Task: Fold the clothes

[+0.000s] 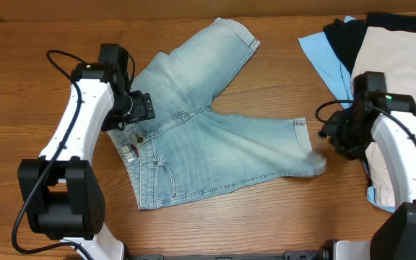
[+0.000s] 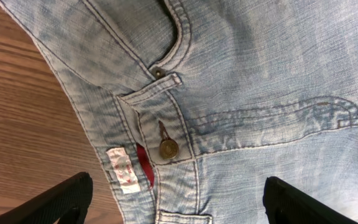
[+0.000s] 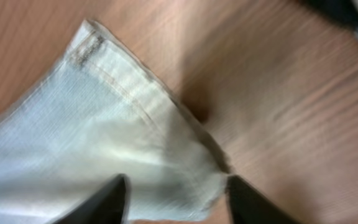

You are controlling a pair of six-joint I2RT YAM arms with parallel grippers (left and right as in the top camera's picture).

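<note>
The light-blue denim shorts (image 1: pixel 208 137) lie spread flat on the wooden table, waistband at the left and the two legs reaching to the back and to the right. My left gripper (image 1: pixel 139 108) is wide open over the waistband, its fingers either side of the button and fly (image 2: pixel 168 148). It holds nothing (image 2: pixel 179 208). My right gripper (image 1: pixel 329 139) is at the hem of the right-hand leg (image 1: pixel 305 148). In the blurred right wrist view its fingers (image 3: pixel 179 202) stand apart and straddle the hem corner (image 3: pixel 166 155), which looks slightly raised off the table.
A pile of other garments lies at the back right: sky-blue (image 1: pixel 318 52), black (image 1: pixel 345 36) and beige (image 1: pixel 399 68). The right arm stands over the pile's front edge. A black cable loops by the left arm (image 1: pixel 60 61). Bare wood surrounds the shorts.
</note>
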